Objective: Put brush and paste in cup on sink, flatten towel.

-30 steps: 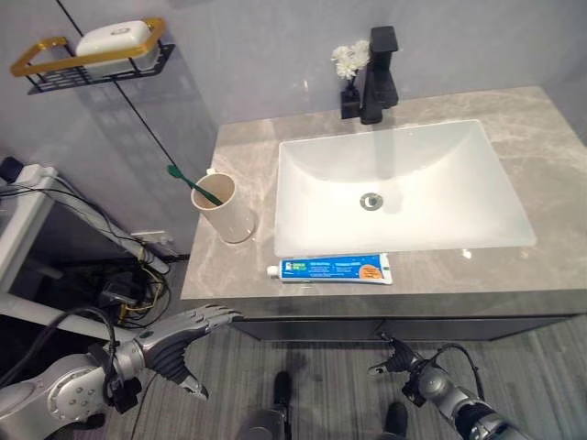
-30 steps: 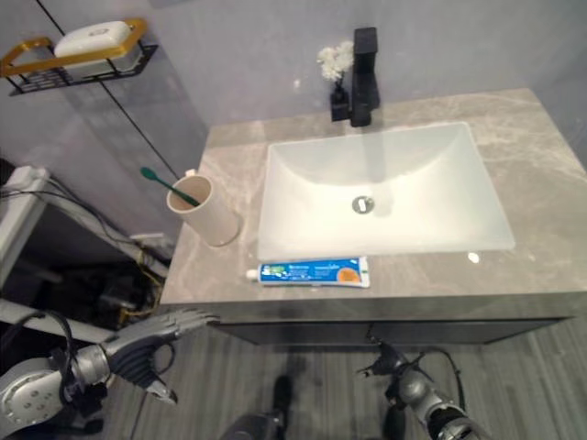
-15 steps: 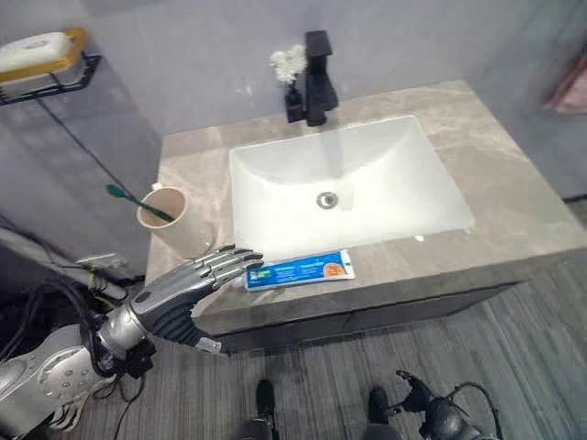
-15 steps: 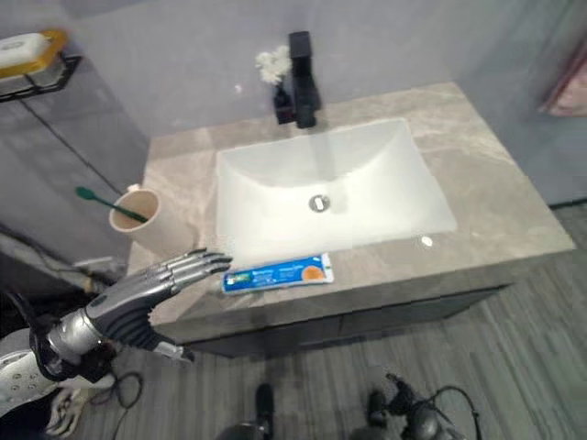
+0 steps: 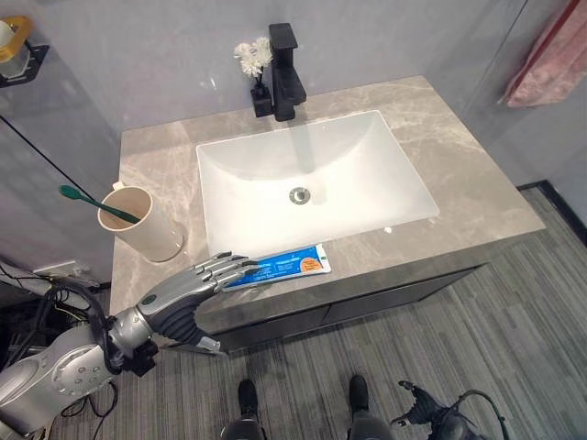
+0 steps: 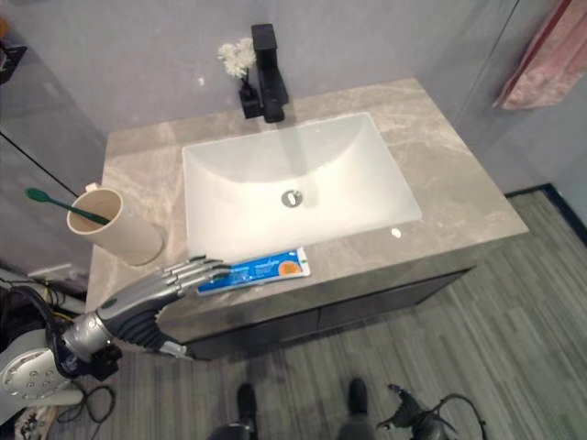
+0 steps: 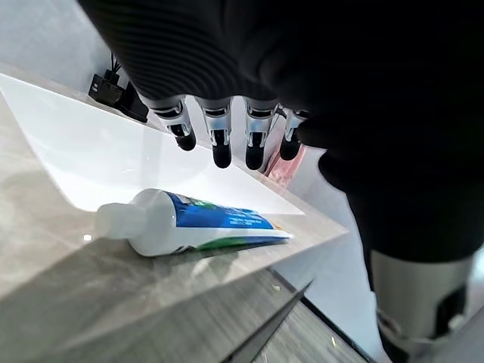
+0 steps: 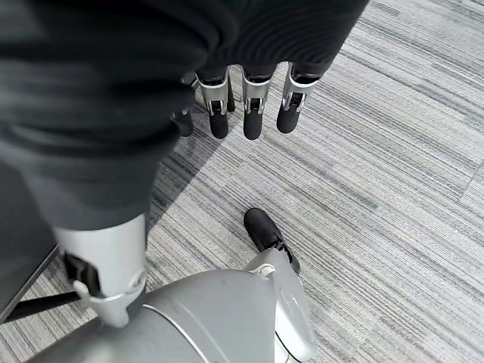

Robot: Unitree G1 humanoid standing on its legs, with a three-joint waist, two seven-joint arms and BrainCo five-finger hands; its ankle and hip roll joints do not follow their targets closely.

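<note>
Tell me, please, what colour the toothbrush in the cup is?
Green; the toothbrush shows best in the left eye view.

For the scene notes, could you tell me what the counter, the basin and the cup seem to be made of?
Counter: grey veined stone or a look-alike, polished, with soft reflections.
Basin: glossy white, probably ceramic.
Cup: matte beige, perhaps plastic; hard to tell.
</note>
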